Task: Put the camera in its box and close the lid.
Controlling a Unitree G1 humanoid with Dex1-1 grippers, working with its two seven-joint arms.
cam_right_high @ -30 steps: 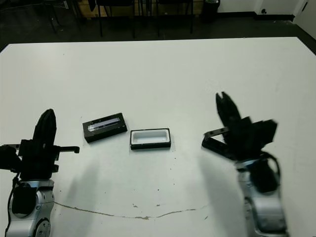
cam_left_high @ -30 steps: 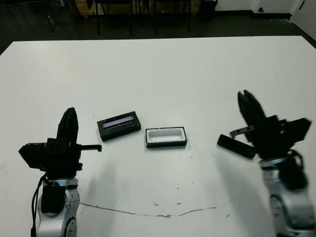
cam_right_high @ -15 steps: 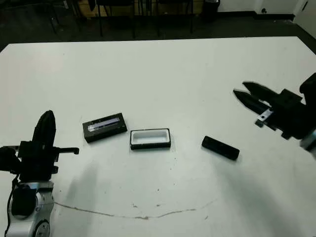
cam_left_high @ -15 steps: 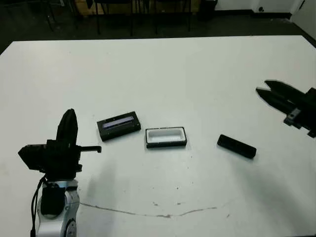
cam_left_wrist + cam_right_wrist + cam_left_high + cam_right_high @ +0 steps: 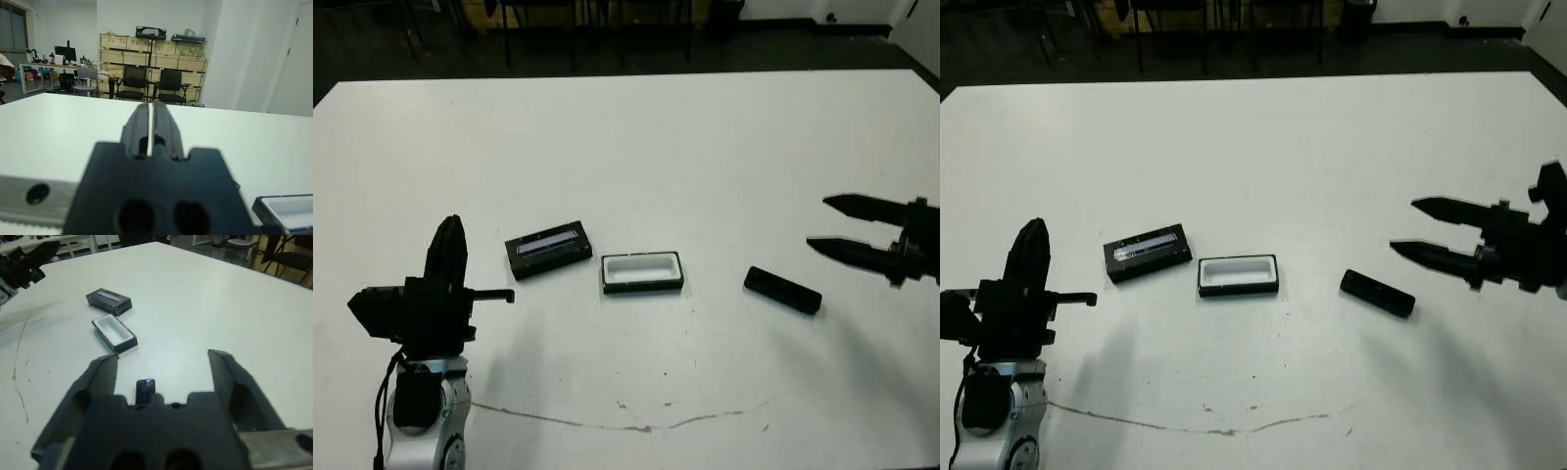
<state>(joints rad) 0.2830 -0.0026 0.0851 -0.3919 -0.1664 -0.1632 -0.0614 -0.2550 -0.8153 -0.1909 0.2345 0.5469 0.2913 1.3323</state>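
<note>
The right gripper (image 5: 1413, 227) had swung round from pointing forward to pointing left, fingers spread wide and aimed at the camera (image 5: 1377, 293), stopping just short of it and holding nothing. The camera lay flat on the tabletop (image 5: 636, 147), apart from the box (image 5: 642, 272) at centre, which stood open with its white lining empty. The lid (image 5: 548, 249) rested just beyond the box, toward the left arm. The left gripper (image 5: 447, 250) pointed forward, nearly level and pressed shut, unmoved. Judgement: approach to grasp underway; nothing yet packed.
</note>
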